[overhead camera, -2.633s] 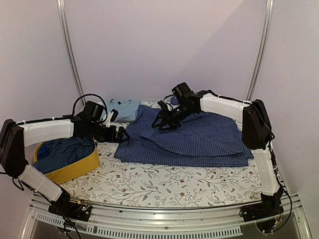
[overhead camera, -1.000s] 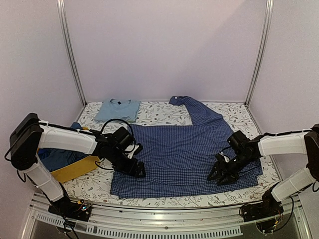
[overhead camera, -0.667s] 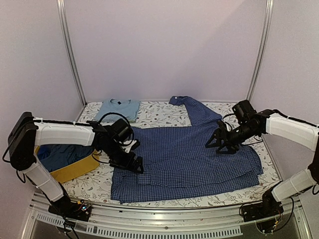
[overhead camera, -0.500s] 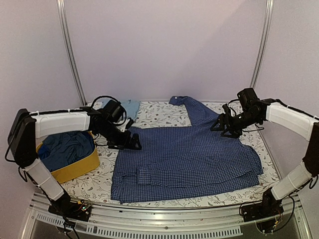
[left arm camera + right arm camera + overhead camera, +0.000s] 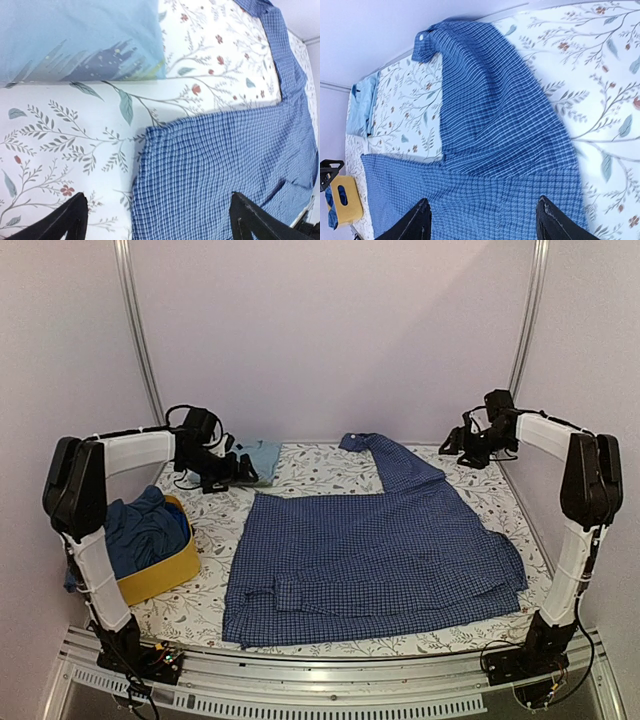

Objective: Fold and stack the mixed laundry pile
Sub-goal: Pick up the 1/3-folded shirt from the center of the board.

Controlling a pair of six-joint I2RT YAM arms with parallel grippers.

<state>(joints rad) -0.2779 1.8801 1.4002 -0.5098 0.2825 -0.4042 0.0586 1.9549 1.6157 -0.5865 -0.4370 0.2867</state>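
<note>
gaping wide and empty, left claw (image 5: 157, 202) and right claw (image 5: 482, 202) hang clear of the checked shirt (image 5: 370, 550).

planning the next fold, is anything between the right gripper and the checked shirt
Nothing visible. The right gripper hangs with jaws open above the far right corner, and only floral cover lies between it and the checked shirt. The folded light blue T-shirt and yellow basket sit off to the left.
</note>
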